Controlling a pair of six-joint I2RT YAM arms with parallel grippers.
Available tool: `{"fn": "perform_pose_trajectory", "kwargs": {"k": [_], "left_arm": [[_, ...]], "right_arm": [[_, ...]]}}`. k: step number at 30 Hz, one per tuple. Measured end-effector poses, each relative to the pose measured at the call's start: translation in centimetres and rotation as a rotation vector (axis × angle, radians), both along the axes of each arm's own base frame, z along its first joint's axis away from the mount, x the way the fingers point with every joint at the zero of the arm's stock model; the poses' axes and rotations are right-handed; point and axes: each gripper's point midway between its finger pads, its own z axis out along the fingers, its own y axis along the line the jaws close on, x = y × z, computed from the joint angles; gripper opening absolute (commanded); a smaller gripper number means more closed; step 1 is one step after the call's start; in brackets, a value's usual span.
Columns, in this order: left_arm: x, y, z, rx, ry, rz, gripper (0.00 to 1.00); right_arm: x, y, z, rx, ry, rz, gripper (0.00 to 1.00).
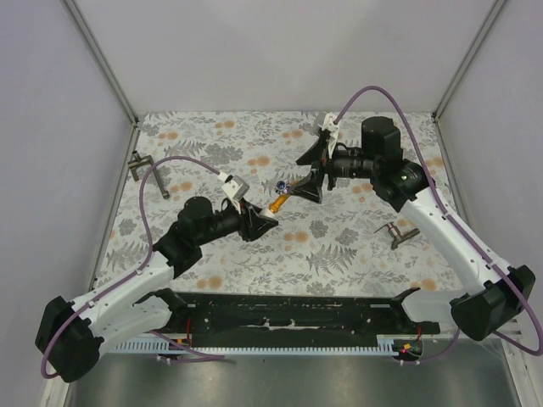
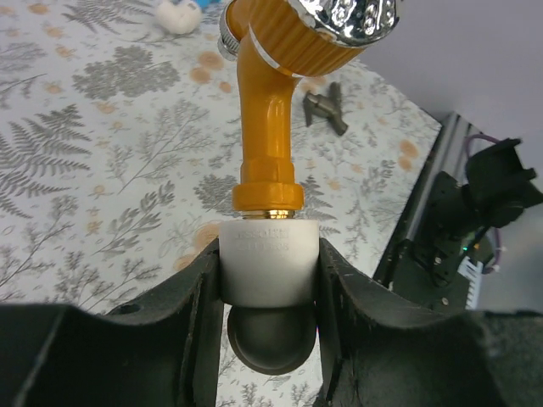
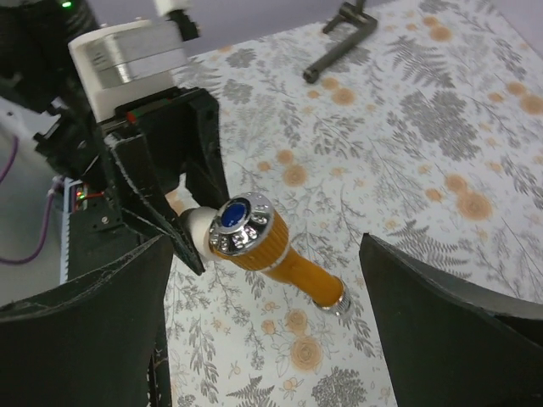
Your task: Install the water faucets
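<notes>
An orange water faucet (image 1: 278, 204) with a chrome knob and a white ring-shaped end fitting is held above the table's middle. My left gripper (image 1: 264, 217) is shut on the white fitting (image 2: 270, 254), and the orange body (image 2: 265, 127) rises from the left gripper (image 2: 268, 284) to the knob (image 2: 344, 21). My right gripper (image 1: 303, 175) is open. In the right wrist view the faucet (image 3: 293, 264) lies between the right gripper's (image 3: 265, 248) spread fingers without touching them, its blue-centred knob (image 3: 237, 222) facing the camera.
One dark metal lever handle (image 1: 138, 163) lies at the far left, another (image 1: 398, 231) at the right; one also shows in the left wrist view (image 2: 327, 108) and one in the right wrist view (image 3: 342, 39). A small white rounded object (image 2: 178, 14) lies on the floral mat (image 1: 339, 254).
</notes>
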Motion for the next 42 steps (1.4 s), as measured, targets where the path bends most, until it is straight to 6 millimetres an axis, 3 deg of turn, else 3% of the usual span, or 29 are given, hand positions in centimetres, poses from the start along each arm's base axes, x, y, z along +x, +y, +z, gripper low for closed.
{"fn": "perform_pose_trajectory", "kwargs": {"k": [7,11,17,23,28,33,37,42], "left_arm": [[-1.8,-1.4,2.1,-0.076,-0.015,-0.130,0.02],[-2.4,-1.8,2.9,-0.098,-0.035,-0.179,0.02],[-2.3,-1.8,3.6,-0.099,-0.067,-0.189,0.02],[-0.8,-0.8,4.0,-0.006,-0.213,-0.116,0.02],[0.3,-0.3,3.4,0.206,-0.404,-0.015,0.02],[0.2,-0.2,2.3,0.448,-0.630,0.056,0.02],[0.0,-0.5,3.3,0.468,-0.748,0.095,0.02],[-0.2,0.1,4.8,0.382,-0.742,0.146,0.02]], "right_arm": [[-3.1,1.0,0.4,0.040,-0.037,0.248,0.93],[-3.6,1.4,0.0,0.051,-0.006,0.310,0.76],[-3.6,2.2,0.1,0.073,0.109,0.353,0.38],[-1.3,3.2,0.1,0.061,0.328,0.236,0.31],[1.0,3.8,-1.7,0.011,0.620,0.061,0.32],[1.9,3.4,-5.2,-0.047,0.852,-0.086,0.46],[2.5,3.2,-6.4,-0.073,0.888,-0.155,0.61],[3.5,3.5,-5.1,-0.043,0.780,-0.126,0.74]]}}
